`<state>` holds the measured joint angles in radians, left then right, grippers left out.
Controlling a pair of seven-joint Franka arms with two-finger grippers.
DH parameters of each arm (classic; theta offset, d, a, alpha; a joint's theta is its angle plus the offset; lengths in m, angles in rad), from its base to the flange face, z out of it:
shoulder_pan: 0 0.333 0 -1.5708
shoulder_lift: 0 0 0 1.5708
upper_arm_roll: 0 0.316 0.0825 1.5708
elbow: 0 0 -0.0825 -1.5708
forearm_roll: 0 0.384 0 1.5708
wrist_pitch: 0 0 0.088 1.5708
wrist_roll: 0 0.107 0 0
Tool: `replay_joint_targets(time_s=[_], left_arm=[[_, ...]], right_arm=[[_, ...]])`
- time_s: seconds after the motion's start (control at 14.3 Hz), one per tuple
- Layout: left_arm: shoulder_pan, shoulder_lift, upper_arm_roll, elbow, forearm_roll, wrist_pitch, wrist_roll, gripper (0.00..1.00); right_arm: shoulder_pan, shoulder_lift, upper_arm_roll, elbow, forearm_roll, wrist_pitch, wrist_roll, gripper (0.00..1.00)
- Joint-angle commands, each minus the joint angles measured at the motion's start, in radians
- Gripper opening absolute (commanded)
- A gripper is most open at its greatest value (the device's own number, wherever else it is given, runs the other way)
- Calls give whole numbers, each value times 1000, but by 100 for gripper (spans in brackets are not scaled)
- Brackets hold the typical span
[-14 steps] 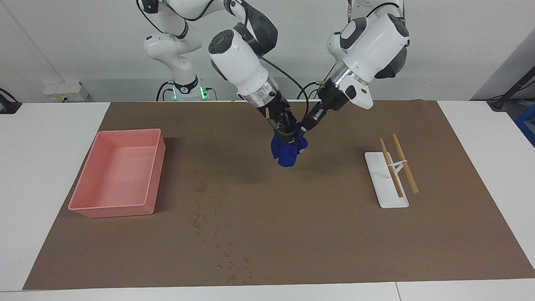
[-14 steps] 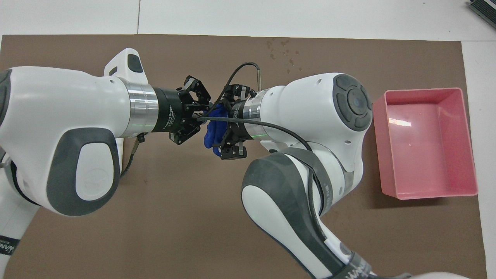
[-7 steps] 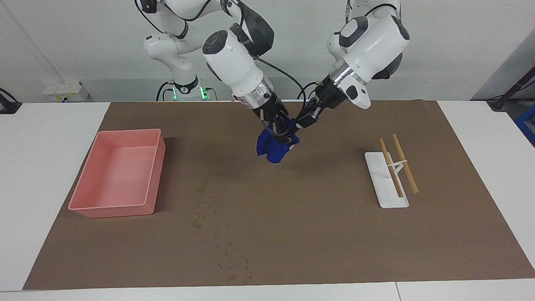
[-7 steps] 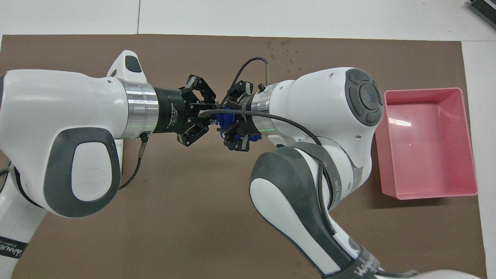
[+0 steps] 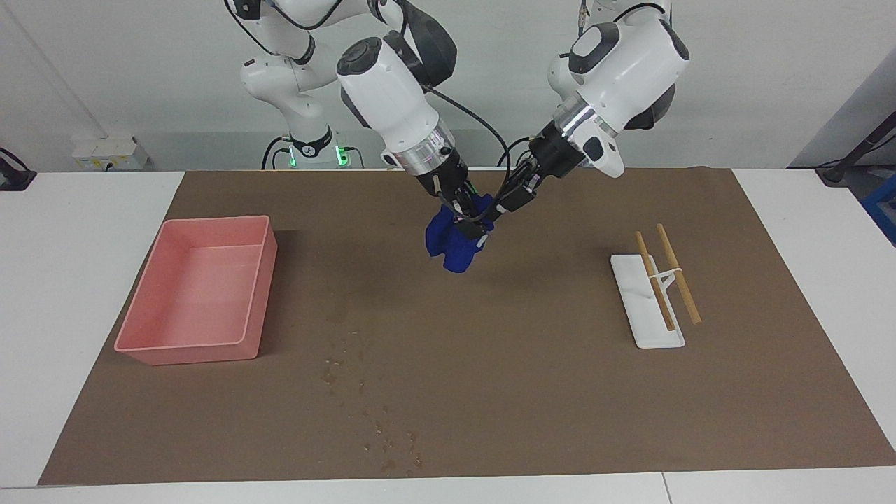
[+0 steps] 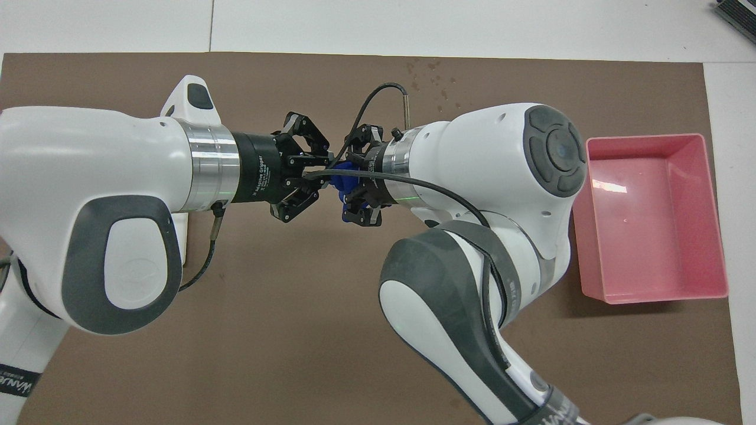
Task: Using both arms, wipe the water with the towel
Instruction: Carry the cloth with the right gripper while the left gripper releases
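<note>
**Q:** Between the two sets of jaws, what hangs there?

**A:** A bunched blue towel, held up in the air above the brown paper. The right gripper is closed on its upper folds, and most of the cloth droops below those jaws. The left gripper meets the same bundle from the side toward the left arm's end of the table, its tips touching the cloth. Whether its jaws are pinching the towel or only resting against it, I cannot tell.

**Q:** What has changed in the last second?

**A:** Both grippers have moved only slightly, carrying the towel with them. It now hangs about as high above the paper as it did a second ago.

**Q:** Where is the water?

**A:** The water is a scatter of droplets and dark specks on the paper, well below the jaws and well apart from them, farther from the robots and near the paper's edge. No cloth touches it yet.

**Q:** What does that mean for the task?

**A:** Likely the towel is being carried toward the spill; wiping has not begun.

**Q:** Anything else nearby?

**A:** A pink bin toward the right arm's end, and a white rest with chopsticks toward the left arm's.
</note>
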<state>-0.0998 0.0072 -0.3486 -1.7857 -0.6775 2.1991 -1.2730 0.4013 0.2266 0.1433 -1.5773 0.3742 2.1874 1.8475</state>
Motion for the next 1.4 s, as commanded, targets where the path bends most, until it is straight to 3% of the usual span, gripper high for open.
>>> replay_joint_targets(time_s=[0.0, 0.21, 0.35, 0.63, 1.05, 1.33], left_arm=[[-1, -15, 11, 2, 74, -4, 6, 100], [18, -7, 11, 38, 316, -47, 59, 100], [46, -6, 13, 42, 393, -87, 176, 100], [126, -16, 13, 42, 577, -209, 574, 100], [357, -56, 26, 64, 592, -468, 1266, 100], [414, -53, 43, 187, 592, -608, 1342, 100]], right_arm=[[-18, -41, 4, -17, -82, -29, -65, 0], [-25, -50, 4, -41, -188, -24, -156, 0], [-73, -64, 4, -88, -192, -14, -331, 0], [-195, -61, 7, -197, -192, 38, -722, 0], [-317, 0, 9, -314, -182, 168, -927, 0], [-341, 106, 10, -300, -173, 334, -1014, 0]])
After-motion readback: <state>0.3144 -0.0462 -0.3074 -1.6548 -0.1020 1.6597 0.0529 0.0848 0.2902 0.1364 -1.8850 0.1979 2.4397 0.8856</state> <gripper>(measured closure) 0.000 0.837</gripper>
